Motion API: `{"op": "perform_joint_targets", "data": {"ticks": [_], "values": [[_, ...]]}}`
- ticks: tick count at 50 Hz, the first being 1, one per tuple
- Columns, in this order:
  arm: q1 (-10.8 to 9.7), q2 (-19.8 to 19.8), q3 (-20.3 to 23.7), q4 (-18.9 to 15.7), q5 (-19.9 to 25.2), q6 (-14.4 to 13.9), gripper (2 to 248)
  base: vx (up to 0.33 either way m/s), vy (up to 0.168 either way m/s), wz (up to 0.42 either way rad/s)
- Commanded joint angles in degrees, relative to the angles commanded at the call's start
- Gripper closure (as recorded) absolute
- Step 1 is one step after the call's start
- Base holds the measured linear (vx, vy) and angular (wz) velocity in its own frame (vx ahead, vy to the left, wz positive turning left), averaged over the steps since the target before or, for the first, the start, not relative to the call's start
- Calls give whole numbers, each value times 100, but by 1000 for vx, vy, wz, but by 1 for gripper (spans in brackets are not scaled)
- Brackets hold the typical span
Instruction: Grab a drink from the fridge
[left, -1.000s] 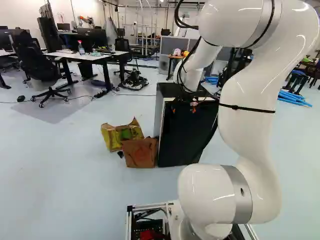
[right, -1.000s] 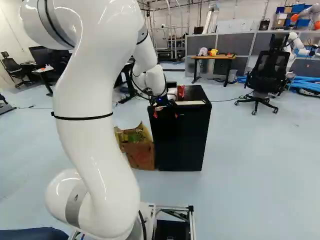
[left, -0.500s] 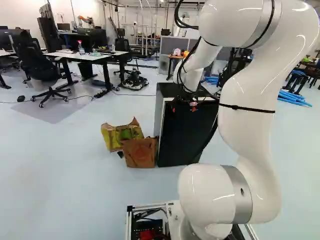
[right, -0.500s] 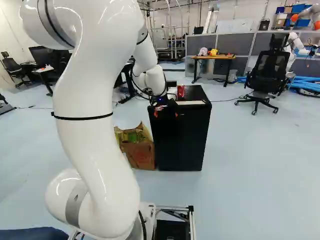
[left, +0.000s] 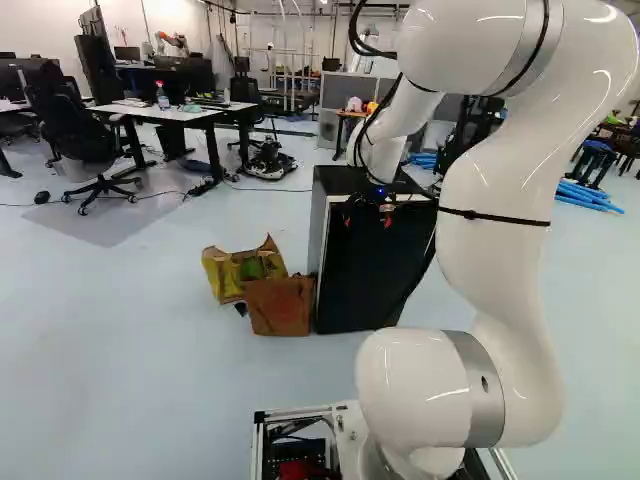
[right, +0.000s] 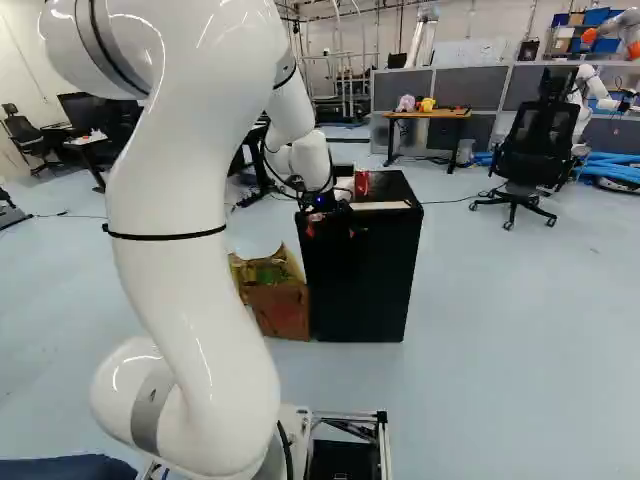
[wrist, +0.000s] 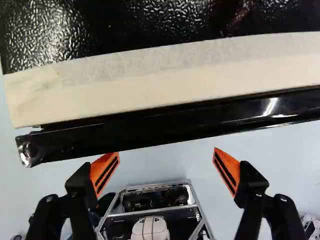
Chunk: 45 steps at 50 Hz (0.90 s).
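Hand spread wide; black fridge just ahead, top front edge near fingertips.

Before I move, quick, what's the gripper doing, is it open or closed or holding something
Gripper: open, holding nothing.

two bags stand left of the fridge, a desk behind them.

Bright in all 3 views; white glare on the arm and the fridge top.
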Motion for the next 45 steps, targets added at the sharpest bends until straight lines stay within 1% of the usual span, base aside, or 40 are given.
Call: {"op": "perform_joint_targets", "data": {"ticks": [3,18,40,45], "values": [[0,0,0,40,-62,0,3,0,0,0],[0,0,0,40,-42,0,3,0,0,0],[-1,5,7,40,504,0,3,0,0,0],[-4,31,41,40,528,0,3,0,0,0]]}}
